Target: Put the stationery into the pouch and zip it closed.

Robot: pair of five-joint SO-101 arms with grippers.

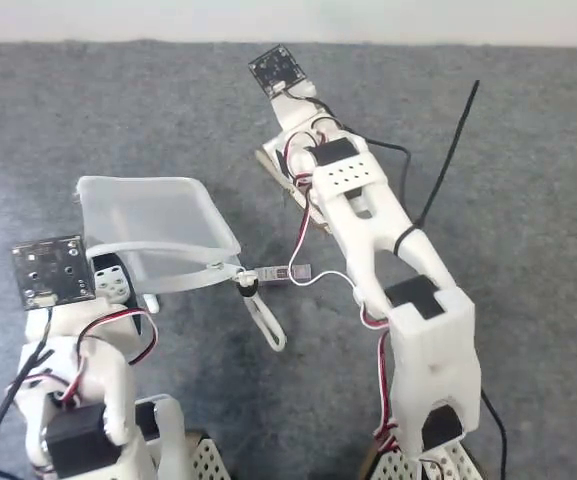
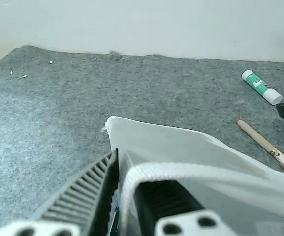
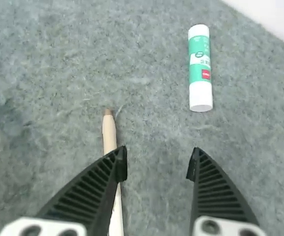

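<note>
The pencil (image 3: 110, 130) lay toward the far edge of the grey mat (image 3: 43, 59), its length running straight out from the right gripper (image 3: 156, 160). That gripper's jaws stood open, with the shaft under one finger, not between them. The glue stick (image 3: 200, 69) lay beyond. The left gripper (image 2: 124, 179) pinched the rim of the pouch (image 2: 191, 147), farther off.

A robotics lab bench: a grey felt mat (image 1: 118, 120) covers the table, a white printed arm (image 1: 368, 215) at centre carries exposed wiring (image 1: 293, 160), and a plain white wall (image 1: 418, 18) runs along the top.

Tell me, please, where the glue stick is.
In the right wrist view the glue stick lies on the mat beyond the open jaws of the right gripper, apart from the pencil.
</note>
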